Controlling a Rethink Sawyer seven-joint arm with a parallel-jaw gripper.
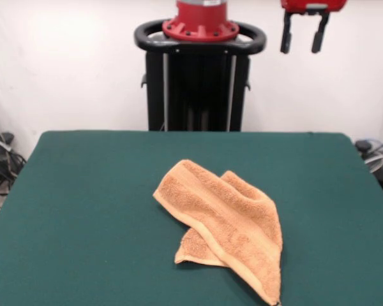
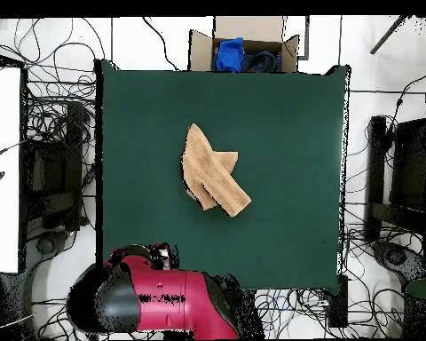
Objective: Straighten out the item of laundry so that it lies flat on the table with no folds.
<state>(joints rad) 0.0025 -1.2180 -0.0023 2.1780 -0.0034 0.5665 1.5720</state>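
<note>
Our gripper (image 1: 302, 39) hangs high above the table's far right side, its two fingers spread apart and empty. Near the middle of the green table (image 1: 83, 191) we see the orange towel (image 1: 226, 220), folded over itself.

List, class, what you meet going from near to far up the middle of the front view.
Towel → bare green table → black pedestal → red robot base.
</note>
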